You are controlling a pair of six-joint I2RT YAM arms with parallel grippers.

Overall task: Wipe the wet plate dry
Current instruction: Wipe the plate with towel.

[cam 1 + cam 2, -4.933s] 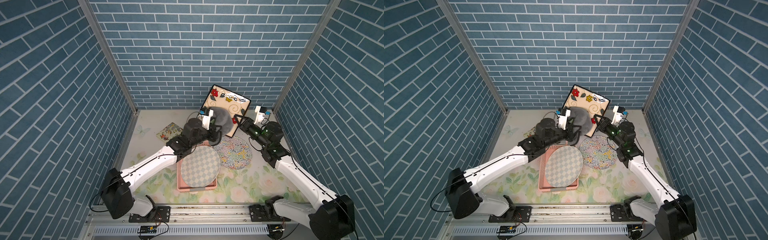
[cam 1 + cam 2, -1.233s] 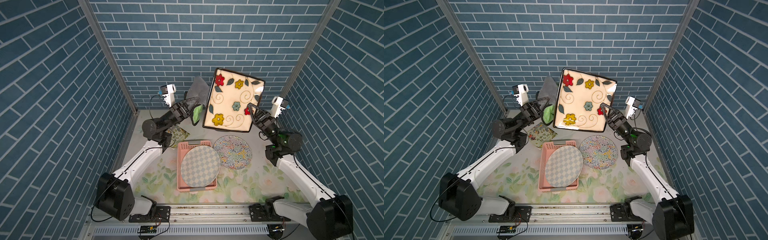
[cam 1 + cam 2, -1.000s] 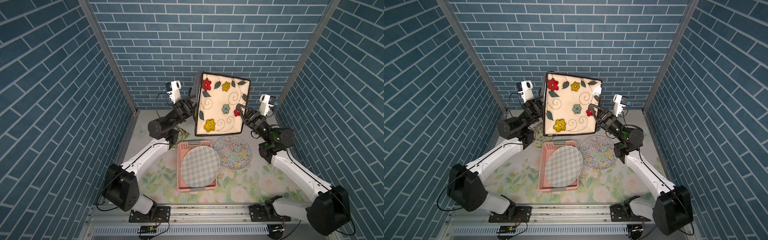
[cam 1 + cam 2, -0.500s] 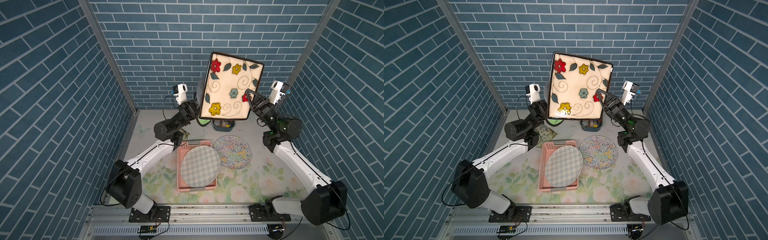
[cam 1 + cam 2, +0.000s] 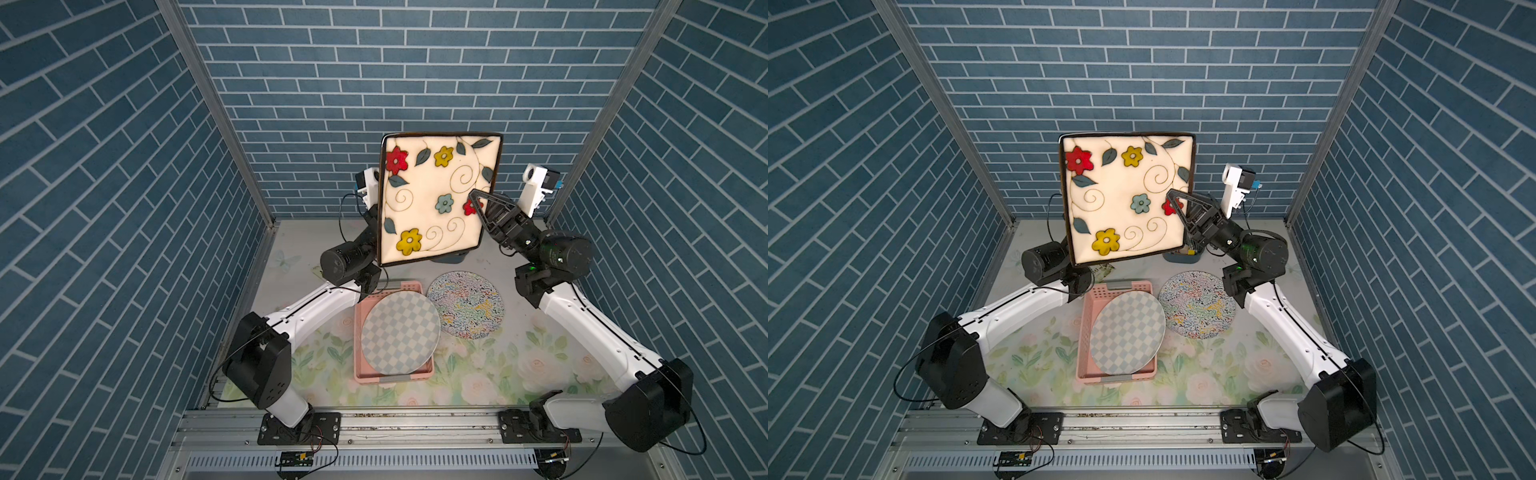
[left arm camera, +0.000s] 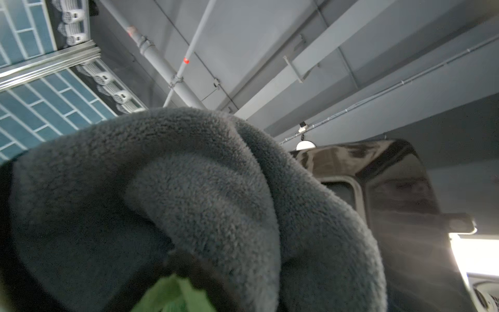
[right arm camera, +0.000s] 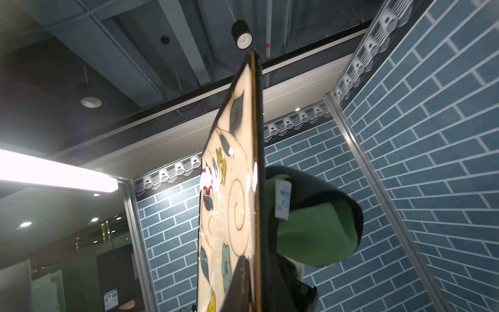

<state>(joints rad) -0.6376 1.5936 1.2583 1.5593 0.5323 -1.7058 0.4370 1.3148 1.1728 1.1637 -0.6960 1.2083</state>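
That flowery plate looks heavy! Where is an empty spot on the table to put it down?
Bare table lies between the round plate and the front rail, beside the pink basket. The middle is crowded.

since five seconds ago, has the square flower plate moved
Yes. The square flower plate has gone up: its top edge now reaches higher up the back brick wall, gripped by the right hand.
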